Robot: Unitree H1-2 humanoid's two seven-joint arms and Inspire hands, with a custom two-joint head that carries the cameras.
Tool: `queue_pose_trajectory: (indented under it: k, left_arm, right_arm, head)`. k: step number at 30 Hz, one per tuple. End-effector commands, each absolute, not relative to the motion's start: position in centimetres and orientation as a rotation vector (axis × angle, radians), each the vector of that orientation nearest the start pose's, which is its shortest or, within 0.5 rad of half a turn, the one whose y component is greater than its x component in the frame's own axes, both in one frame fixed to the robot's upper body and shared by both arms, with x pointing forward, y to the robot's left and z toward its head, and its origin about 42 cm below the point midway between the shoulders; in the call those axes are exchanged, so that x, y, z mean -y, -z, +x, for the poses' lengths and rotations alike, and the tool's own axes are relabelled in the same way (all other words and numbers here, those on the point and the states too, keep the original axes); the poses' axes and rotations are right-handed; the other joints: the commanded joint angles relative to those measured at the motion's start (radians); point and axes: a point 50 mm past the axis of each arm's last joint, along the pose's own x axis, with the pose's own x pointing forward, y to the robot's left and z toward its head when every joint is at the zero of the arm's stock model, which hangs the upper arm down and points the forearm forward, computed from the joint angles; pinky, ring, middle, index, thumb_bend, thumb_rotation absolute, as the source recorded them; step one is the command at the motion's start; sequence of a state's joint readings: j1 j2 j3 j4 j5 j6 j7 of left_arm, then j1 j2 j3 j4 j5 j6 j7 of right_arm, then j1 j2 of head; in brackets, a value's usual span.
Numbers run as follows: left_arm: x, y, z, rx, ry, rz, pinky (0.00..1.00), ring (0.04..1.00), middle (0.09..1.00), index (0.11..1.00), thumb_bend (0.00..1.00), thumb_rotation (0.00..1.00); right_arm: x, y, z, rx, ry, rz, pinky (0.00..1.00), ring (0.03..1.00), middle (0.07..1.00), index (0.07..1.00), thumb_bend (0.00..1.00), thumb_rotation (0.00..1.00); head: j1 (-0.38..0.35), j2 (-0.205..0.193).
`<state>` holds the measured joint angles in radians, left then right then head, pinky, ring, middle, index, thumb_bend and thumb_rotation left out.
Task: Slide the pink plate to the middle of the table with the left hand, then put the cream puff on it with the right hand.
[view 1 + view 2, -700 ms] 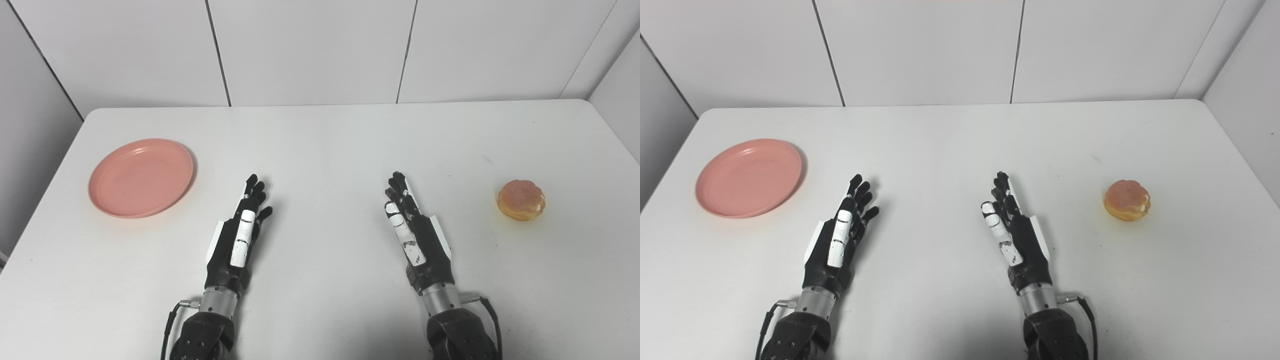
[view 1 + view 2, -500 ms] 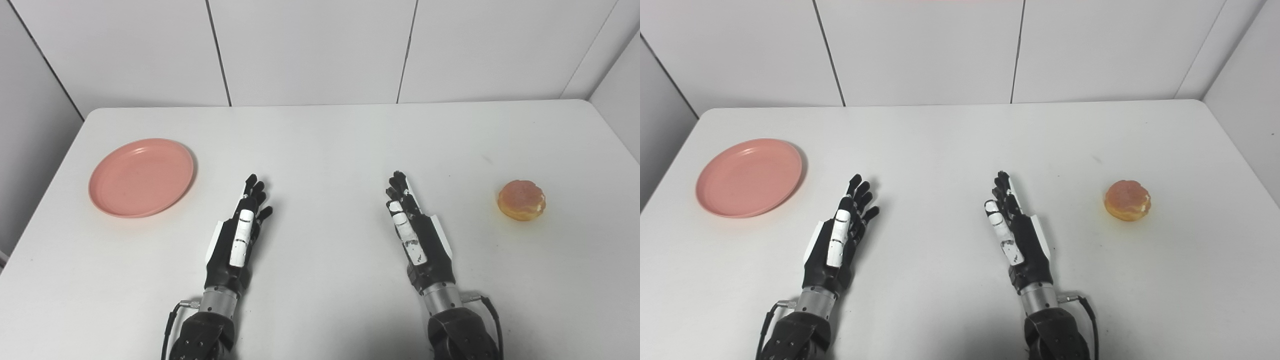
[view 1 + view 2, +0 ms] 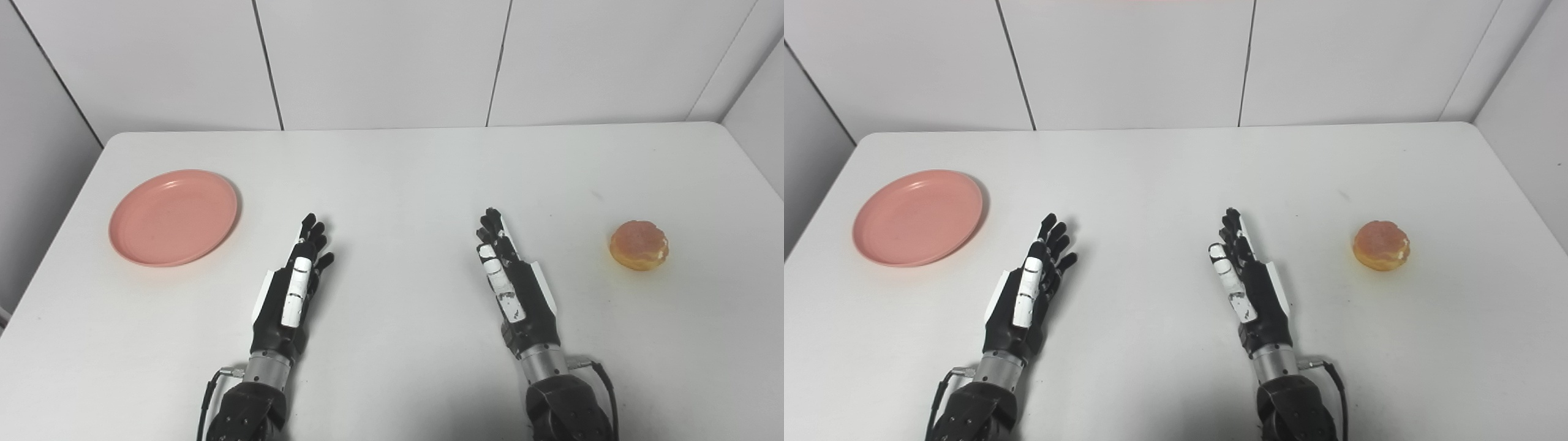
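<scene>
A round pink plate [image 3: 173,217] lies flat at the left side of the white table [image 3: 398,171], with nothing on it. A golden-brown cream puff [image 3: 638,245] sits alone on the table at the right side. My left hand [image 3: 293,288] rests in the near middle, fingers stretched forward and apart, open and holding nothing, well to the right of the plate. My right hand [image 3: 511,285] lies edge-up beside it, fingers straight, open, well to the left of the cream puff.
White wall panels [image 3: 380,61] stand right behind the table's far edge. A grey wall [image 3: 37,171] runs along the left edge and another closes the right corner. Black cables [image 3: 208,392] trail from both wrists at the near edge.
My right hand has shifted slightly to the right. The left hand, the plate and the cream puff have not moved.
</scene>
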<state>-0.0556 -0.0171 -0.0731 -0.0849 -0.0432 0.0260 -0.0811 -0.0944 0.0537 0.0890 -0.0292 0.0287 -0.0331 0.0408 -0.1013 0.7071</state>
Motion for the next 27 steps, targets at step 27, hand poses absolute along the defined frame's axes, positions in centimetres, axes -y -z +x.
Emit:
queue_pose_trajectory:
  k: [27]
  left_arm:
    - [-17.36,-13.67,30.43,0.136,0.205,-0.076,1.00,1.000,1.000,1.000,0.64,1.00]
  right_arm:
    - [16.19,-13.51,31.26,0.145,-0.164,0.071,1.00,1.000,1.000,1.000,0.73,0.84]
  head:
    - [0.005,-0.005]
